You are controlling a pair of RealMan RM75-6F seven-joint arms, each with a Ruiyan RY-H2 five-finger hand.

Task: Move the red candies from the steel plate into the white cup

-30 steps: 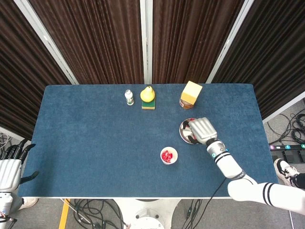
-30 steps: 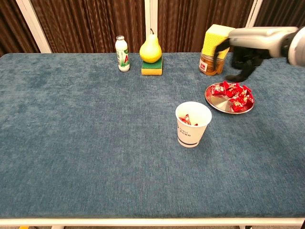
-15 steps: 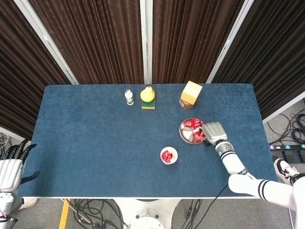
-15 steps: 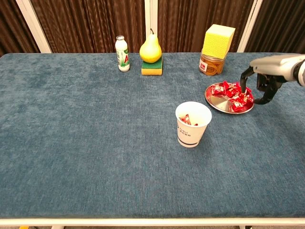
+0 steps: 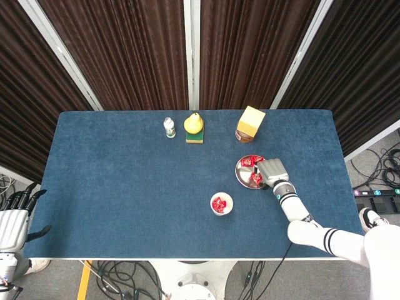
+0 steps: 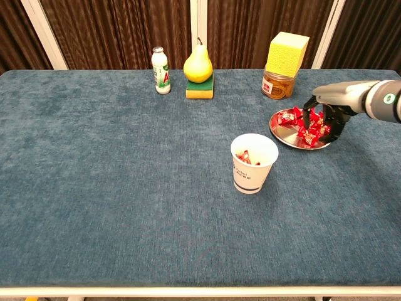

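The steel plate (image 6: 284, 133) (image 5: 242, 175) lies on the right side of the table with several red candies (image 6: 311, 126) (image 5: 249, 162) heaped on it. My right hand (image 6: 327, 110) (image 5: 270, 171) reaches down over the plate's right part. Its dark fingers (image 6: 307, 113) curl into the heap with candies between them; whether they pinch one I cannot tell. The white cup (image 6: 254, 163) (image 5: 221, 204) stands upright to the front left of the plate, with a few red candies inside. My left hand (image 5: 12, 224) hangs off the table's front left corner, fingers apart and holding nothing.
Along the back edge stand a small white bottle (image 6: 161, 70), a yellow pear on a green sponge (image 6: 198, 66), and a jar with a yellow sponge block on top (image 6: 283, 61), just behind the plate. The blue cloth (image 6: 125, 175) covers the table.
My right hand came down from above the plate to the plate's right edge, then shifted left onto the candies with its fingers curling in. The left hand has stayed put.
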